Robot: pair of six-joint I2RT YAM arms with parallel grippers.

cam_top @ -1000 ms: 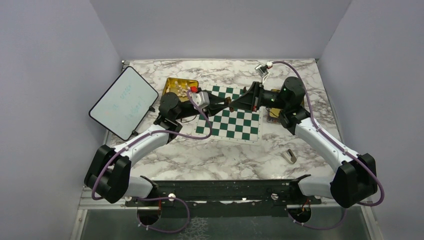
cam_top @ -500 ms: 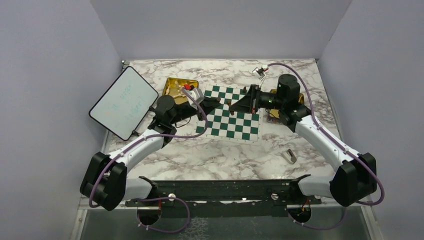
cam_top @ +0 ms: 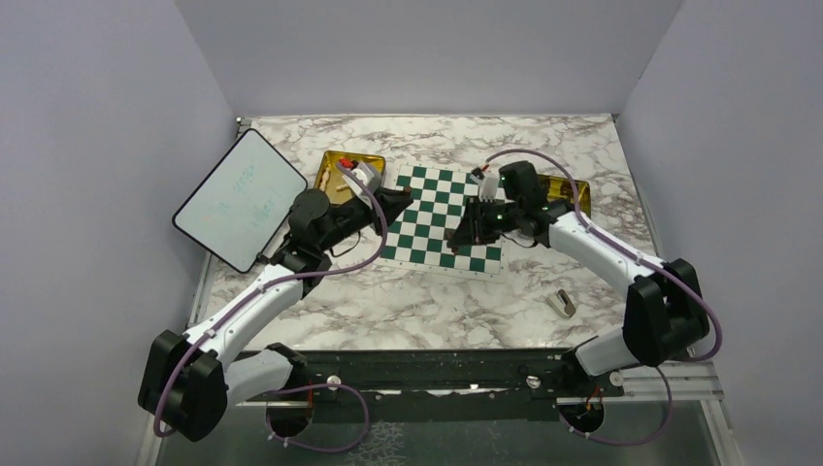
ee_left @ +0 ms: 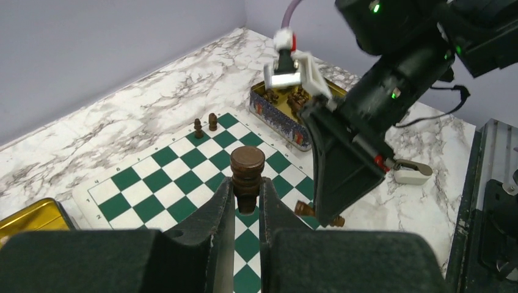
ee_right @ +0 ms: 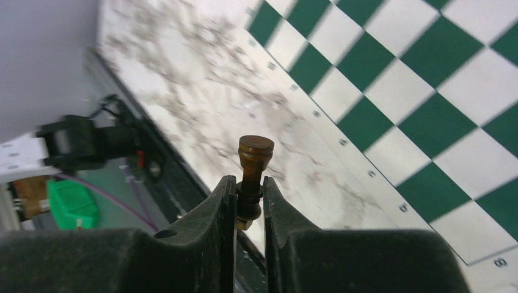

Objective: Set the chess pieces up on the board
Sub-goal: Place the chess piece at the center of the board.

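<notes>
Marbled worktop (cam_top: 388,301) carried the board (cam_top: 427,209). Over the board's left edge, the left jaws were closed tight on a dark piece (ee_left: 247,174) (gripped by its stem, upright). The right jaws, over the board's near middle, were pinched on a brown piece (ee_right: 252,165). Two more pieces (ee_left: 205,124) stood on the board's far right corner. Others lay in a gold tray (ee_left: 275,119) just right of the board.

White tablet (cam_top: 241,199), gold tray (cam_top: 340,158), grey block (cam_top: 562,304)
</notes>
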